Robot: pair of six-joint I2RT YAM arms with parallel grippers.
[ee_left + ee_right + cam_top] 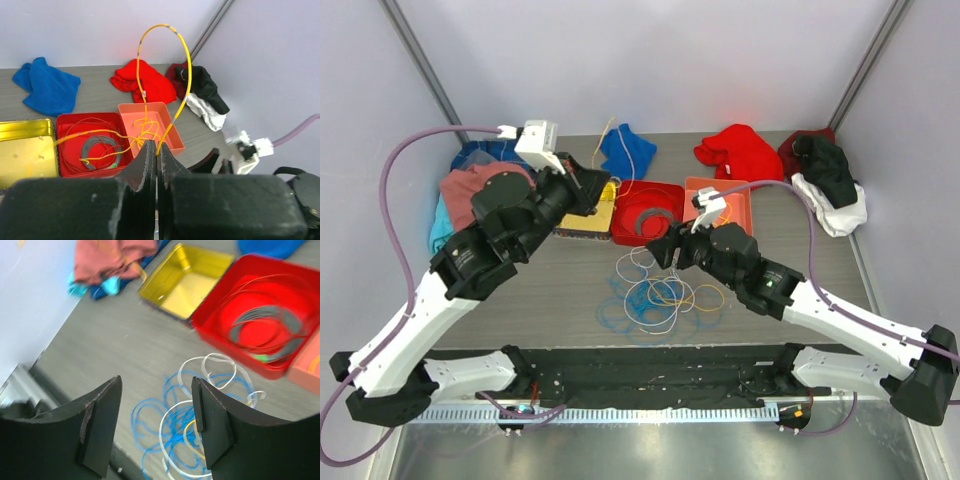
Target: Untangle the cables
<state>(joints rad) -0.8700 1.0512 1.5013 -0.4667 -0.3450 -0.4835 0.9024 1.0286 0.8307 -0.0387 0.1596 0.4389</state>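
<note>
A tangle of thin blue, white and yellow cables [658, 296] lies on the grey table in front of the trays. My left gripper [157, 148] is shut on a yellow cable [177, 40] that arcs high above the jaws and trails down into the orange tray [172, 134] and the red tray [67, 122]. In the top view the left gripper [598, 190] is over the yellow tin. My right gripper [156, 383] is open and empty, hovering above the blue and white loops [200, 410]. In the top view the right gripper [662, 250] sits just behind the pile.
The red tray [630, 232] holds a flat grey ring [653, 218] and thin wires. A yellow tin [582, 222] stands left of it and the orange tray [745, 205] right. A blue cloth [628, 150], a red cloth [740, 150], dark clothes [830, 175] and pink clothes [470, 185] lie at the back.
</note>
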